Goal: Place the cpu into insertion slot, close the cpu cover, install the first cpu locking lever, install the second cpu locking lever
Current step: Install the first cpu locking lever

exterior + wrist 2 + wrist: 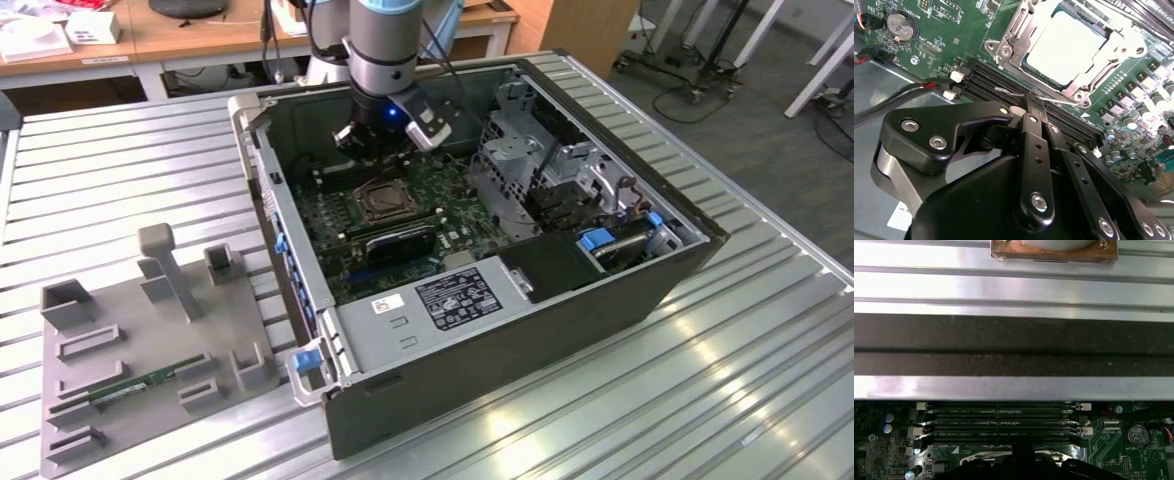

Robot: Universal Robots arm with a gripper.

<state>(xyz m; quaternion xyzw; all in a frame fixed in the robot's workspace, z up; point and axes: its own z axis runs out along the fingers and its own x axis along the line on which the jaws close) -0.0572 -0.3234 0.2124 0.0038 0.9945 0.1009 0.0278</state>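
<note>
The tool [379,158] hangs inside the open computer case [534,330], at its far end, just beyond the socket. In the second wrist view its fingers [1033,131] are drawn together with no gap between them. The tips sit over the black memory slots [989,82], right at a thin silver lever [1006,91]. I cannot tell whether they pinch it.

The cpu [1069,45] lies flat in the socket on the green motherboard [944,30], its silvery top showing through the opening of the cpu cover [1015,37], which lies down around it.

A coin battery [900,26] sits on the board. A white printed label [454,295] lies on the grey box at the case's near end.

On the ribbed desk [120,170], at the exterior view's left, a grey fixture tray [134,300] carries a green memory stick [134,385].
</note>
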